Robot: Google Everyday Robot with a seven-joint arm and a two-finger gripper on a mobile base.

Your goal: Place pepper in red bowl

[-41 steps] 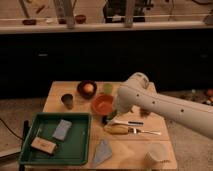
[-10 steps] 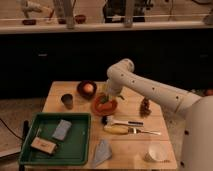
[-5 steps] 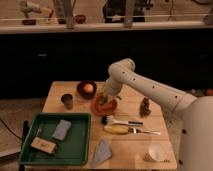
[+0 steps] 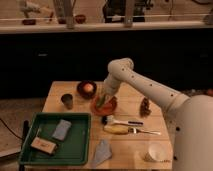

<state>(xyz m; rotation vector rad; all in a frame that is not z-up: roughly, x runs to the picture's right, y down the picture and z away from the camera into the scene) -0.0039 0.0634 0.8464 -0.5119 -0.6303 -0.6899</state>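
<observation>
The red bowl (image 4: 111,106) sits mid-table, just right of a dark brown bowl. My gripper (image 4: 103,97) hangs right over the red bowl's left part, at the end of the white arm that reaches in from the right. The green pepper (image 4: 101,101) shows as a slim green piece at the gripper's tip, down inside the bowl's rim. I cannot tell whether it rests on the bowl or is still held.
A dark brown bowl with an orange ball (image 4: 87,88) and a dark cup (image 4: 67,100) stand to the left. A green tray (image 4: 75,145) holds a grey sponge and a brown block. A yellow corn-like piece (image 4: 116,129), a fork, a grey-blue cloth (image 4: 101,152), a brown figure (image 4: 145,106) and a white cup (image 4: 156,152) lie around.
Since four seconds ago the arm has moved from just in front of the red bowl to over it. In the last second it has barely moved.
</observation>
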